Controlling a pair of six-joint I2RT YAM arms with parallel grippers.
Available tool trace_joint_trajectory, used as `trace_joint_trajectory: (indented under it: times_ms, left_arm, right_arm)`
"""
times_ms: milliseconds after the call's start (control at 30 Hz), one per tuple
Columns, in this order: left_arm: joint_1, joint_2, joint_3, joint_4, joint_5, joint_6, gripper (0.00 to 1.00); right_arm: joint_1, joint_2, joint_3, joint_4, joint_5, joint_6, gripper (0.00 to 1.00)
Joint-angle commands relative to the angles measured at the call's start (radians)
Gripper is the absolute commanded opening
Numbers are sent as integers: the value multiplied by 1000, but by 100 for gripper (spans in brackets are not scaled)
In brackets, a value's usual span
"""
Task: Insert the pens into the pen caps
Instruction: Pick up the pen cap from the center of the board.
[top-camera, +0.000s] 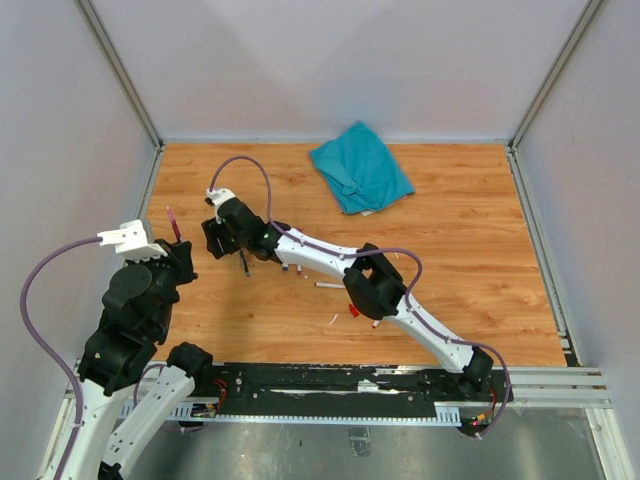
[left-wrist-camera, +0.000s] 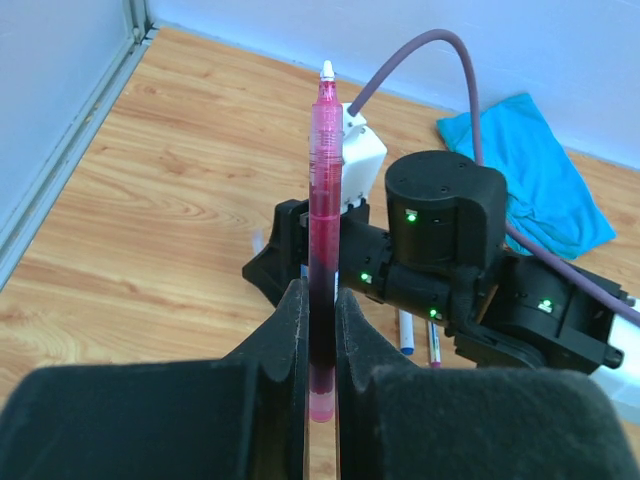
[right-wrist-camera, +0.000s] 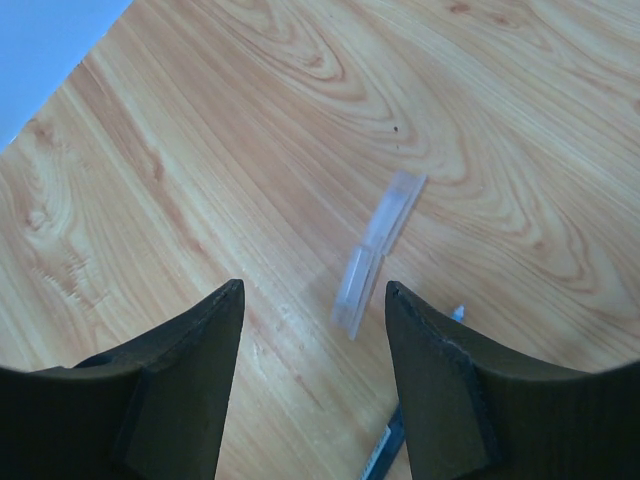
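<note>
Seen from above, a wooden table (top-camera: 470, 250) carried a crumpled teal cloth (top-camera: 360, 178) at its far edge, and both my arms reached to the near-left of that cloth. My left gripper (left-wrist-camera: 320, 300) was clamped shut on a pink pen (left-wrist-camera: 322, 200). The pen stood upright between the fingers with its small white tip pointing up, and of everything here it was furthest left of the cloth. My right gripper (right-wrist-camera: 312, 290), a little nearer the cloth than the left one, hung low over the wood with its jaws apart and nothing between them. Just ahead of that gap lay a translucent cap (right-wrist-camera: 378, 250), flat on the table. Its long axis slanted roughly along the line my fingers pointed, and it sat closer to the finger on the right of the wrist view. I could not tell which end of it was open. I judged the right arm the nearer one for picking it up, and that the cap would then need turning so its mouth faced the pen's tip. Loose pens (left-wrist-camera: 405, 335) lay under my right arm, on the cloth side of the held pen.
</note>
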Motion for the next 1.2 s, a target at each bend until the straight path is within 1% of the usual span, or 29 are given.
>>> trace_joint_trajectory:
  times_ms: [0,133,233,533,767,1033,1167]
  left_arm:
    - [4,-16,-10,37,-5,18,0]
    - [5,-20,-11,38,-5,19,1]
    - [5,-19,-13,41,-4,20,0]
    - [5,-18,-15,41,-3,19,1]
    - [7,-19,-16,42,-2,20,1]
    - [8,-21,-18,44,-1,21,1]
    - [11,-22,-18,45,-1,21,1]
  right_arm:
    - [16,72,134,-81,53,-45,59]
    - [18,111,184,-107,78,-66,56]
    - [23,120,188,-115,94,-84,54]
    - [49,136,194,-134,120,-133,51]
    - [54,165,225,-155,128,-133,47]
    - [54,178,226,-169,176,-129,41]
    - [54,186,228,-183,192,-125,37]
